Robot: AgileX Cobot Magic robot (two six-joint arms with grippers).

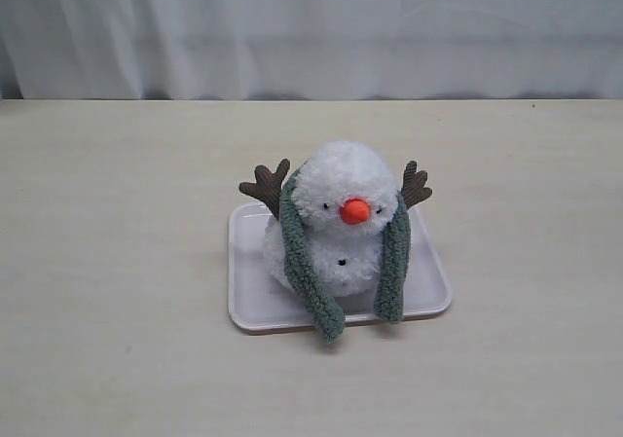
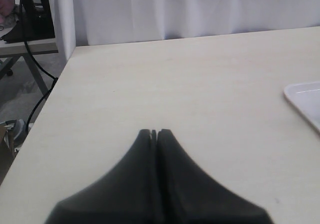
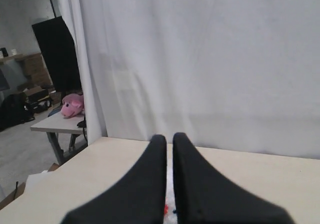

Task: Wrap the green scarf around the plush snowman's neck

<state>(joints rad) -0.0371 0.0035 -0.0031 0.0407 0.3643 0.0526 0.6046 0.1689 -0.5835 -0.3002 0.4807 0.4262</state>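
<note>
On the tray (image 1: 435,299), green scarf (image 1: 297,252) drapes the plush snowman (image 1: 341,186) at the neck, ends uncrossed at six o'clock; both arms' jaws together.

- Left gripper (image 2: 154,132): black fingers pressed flat together, tips touching, tilted gently downward.
- Right gripper (image 3: 169,136): black fingers closed to a thin slit, aimed roughly level.

Open tabletop (image 1: 117,359) all round the tray (image 1: 247,303), plush snowman (image 1: 336,235) upright on it as obstacle
</note>
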